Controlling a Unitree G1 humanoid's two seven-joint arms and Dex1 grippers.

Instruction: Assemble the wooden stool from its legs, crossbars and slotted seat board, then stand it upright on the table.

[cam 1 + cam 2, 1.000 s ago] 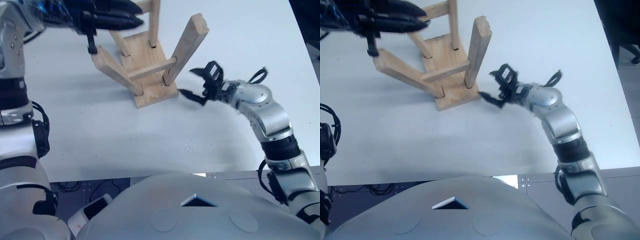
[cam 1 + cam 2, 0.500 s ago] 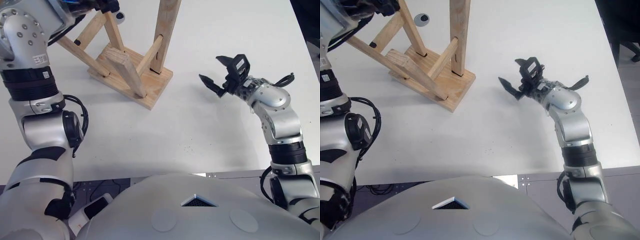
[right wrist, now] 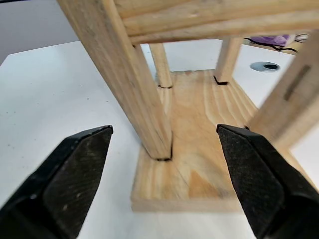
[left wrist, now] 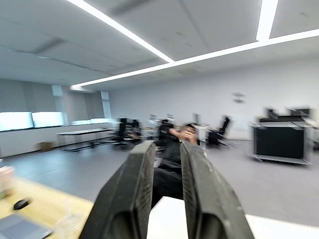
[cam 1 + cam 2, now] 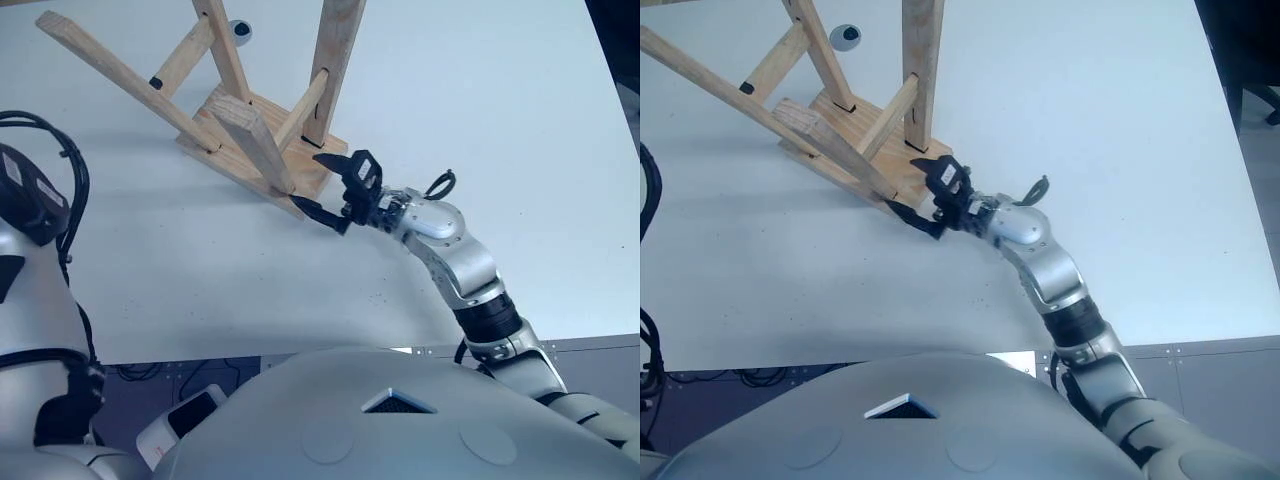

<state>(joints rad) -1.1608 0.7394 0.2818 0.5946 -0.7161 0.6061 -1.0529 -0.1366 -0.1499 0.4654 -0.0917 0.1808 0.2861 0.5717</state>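
Observation:
The wooden stool rests upside down, its seat board on the white table and its legs pointing up, joined by crossbars. My right gripper is open at the board's near corner, one finger on each side of the corner and the leg set there, touching nothing. My left gripper is off the table, pointing into the room. Its fingers are nearly together with nothing between them.
A small round grey grommet sits in the table just beyond the stool. Bare tabletop stretches to the right and in front of the stool. The table's near edge runs just ahead of my body.
The stool stayed seat-down with its legs up. My left gripper rose away from the stool. My right gripper swung left to the board's near corner.

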